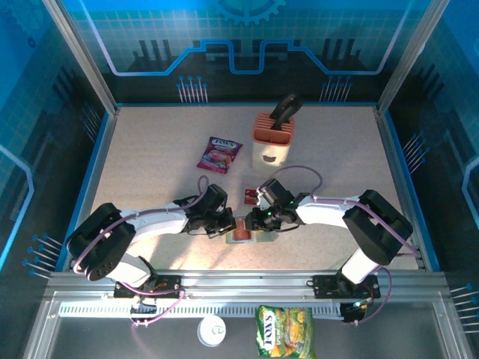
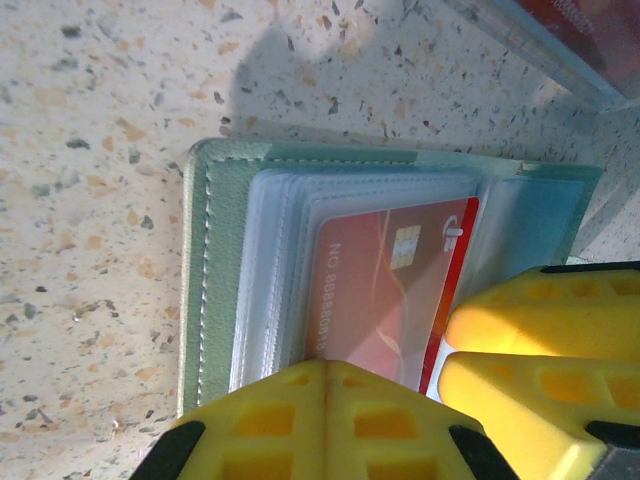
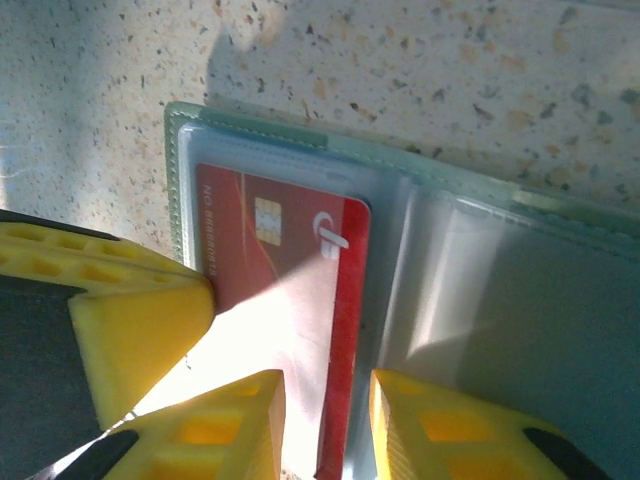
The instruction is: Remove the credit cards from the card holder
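The speckled tabletop [image 1: 150, 172] carried a peach slotted block [image 1: 272, 142] towards its far edge, about midway along, with a dark tool standing in one slot. A purple-red snack packet [image 1: 218, 155] lay just left of the block. The card holder [image 1: 245, 229] lay open and flat close to the near edge, roughly midway between the left and right edges, with both claws meeting over it. Its grey-green cover [image 2: 210, 280] framed a stack of clear sleeves [image 2: 275, 270]. A red card [image 2: 385, 290] with a gold chip sat partly tucked in the top sleeve, as the right wrist view also showed [image 3: 270, 260]. A clear plastic box with red contents [image 1: 250, 196] rested on the tabletop just beyond the holder, towards the block. The left gripper [image 1: 227, 226] had its yellow fingers [image 2: 260, 430] pressed together with no gap, their tips over the end of the sleeves. The right gripper [image 3: 325, 400] stood narrowly parted, one yellow finger [image 3: 230, 430] over the card and the other over the sleeve, with the card's red edge running between them. It was not pinching that edge.
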`<state>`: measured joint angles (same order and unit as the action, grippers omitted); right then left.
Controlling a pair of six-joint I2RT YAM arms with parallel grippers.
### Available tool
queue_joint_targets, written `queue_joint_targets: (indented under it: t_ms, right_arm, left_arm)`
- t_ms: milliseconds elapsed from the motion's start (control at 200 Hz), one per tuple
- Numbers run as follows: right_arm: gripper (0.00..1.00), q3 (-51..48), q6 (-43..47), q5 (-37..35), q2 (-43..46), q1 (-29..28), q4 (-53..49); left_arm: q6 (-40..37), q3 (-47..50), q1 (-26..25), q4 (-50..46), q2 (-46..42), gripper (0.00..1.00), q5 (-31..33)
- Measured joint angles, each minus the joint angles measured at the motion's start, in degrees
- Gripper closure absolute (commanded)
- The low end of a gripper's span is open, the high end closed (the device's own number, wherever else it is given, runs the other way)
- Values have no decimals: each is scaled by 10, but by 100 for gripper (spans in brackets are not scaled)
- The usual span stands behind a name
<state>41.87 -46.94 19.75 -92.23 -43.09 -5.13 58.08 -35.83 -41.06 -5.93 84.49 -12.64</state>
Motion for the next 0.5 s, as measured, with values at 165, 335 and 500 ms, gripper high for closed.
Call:
queue_joint_targets:
  t_ms: [165,335,500]
  right_arm:
    - [71,0,3,-8,13,0,-16]
    - [71,1,2,-11,27,0,-17]
    - [71,2,2,-8,26,0,-10]
  left_arm:
    - [0,0,0,-9,-5,100,4]
    - [-2,-1,-4,-19,-16,100,7]
    - [-11,-10,-11,-28,-16,100,9]
